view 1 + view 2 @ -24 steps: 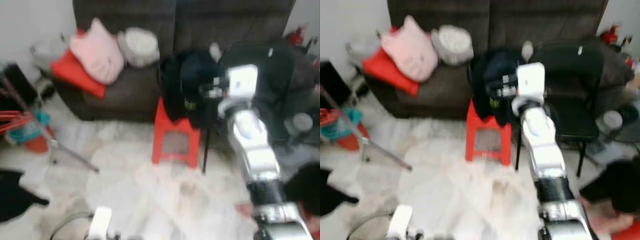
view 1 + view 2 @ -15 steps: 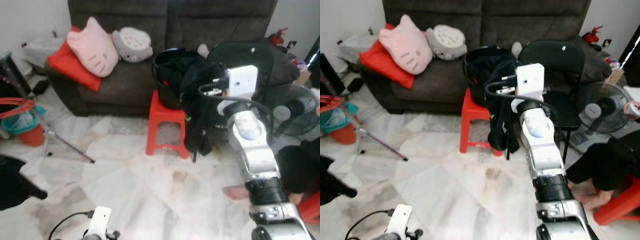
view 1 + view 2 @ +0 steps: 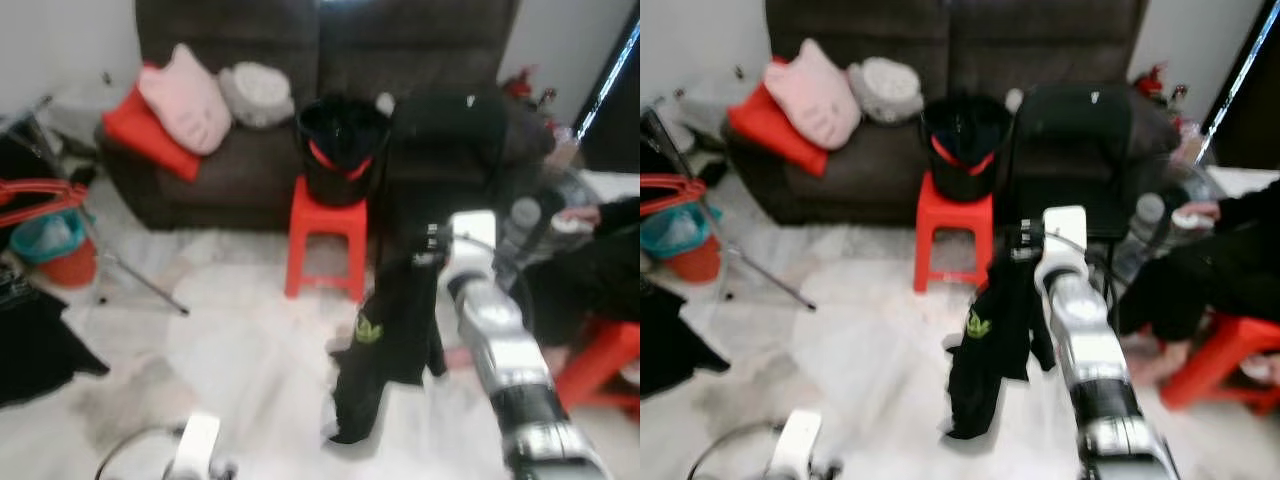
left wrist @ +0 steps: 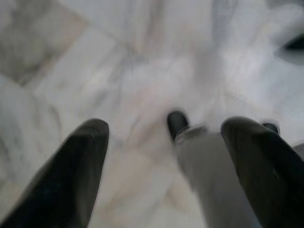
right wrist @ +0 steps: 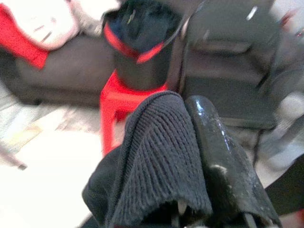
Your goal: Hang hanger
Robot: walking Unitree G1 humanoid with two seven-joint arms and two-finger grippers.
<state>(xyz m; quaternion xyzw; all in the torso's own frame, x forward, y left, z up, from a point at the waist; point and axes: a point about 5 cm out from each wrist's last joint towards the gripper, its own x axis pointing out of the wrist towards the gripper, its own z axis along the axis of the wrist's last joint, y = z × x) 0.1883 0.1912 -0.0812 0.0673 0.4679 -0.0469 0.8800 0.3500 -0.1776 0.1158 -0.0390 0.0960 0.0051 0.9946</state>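
A pale marble floor point(image 3: 870, 350) runs up to a dark sofa point(image 3: 940, 60). The right pincer point(image 5: 199, 156), raised over the floor, is clamped on a black garment point(image 3: 990, 340) that drapes over one finger and hangs down to the floor. Behind it a black bin point(image 3: 962, 145) sits on a red stool point(image 3: 955, 235). The left pincer point(image 4: 161, 156) hangs low, fingers apart.

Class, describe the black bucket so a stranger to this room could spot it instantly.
Find the dark sofa along the back wall. Right before it stands a red plastic stool, and the black bucket sits on top, holding dark clothes and showing a red handle at its front.
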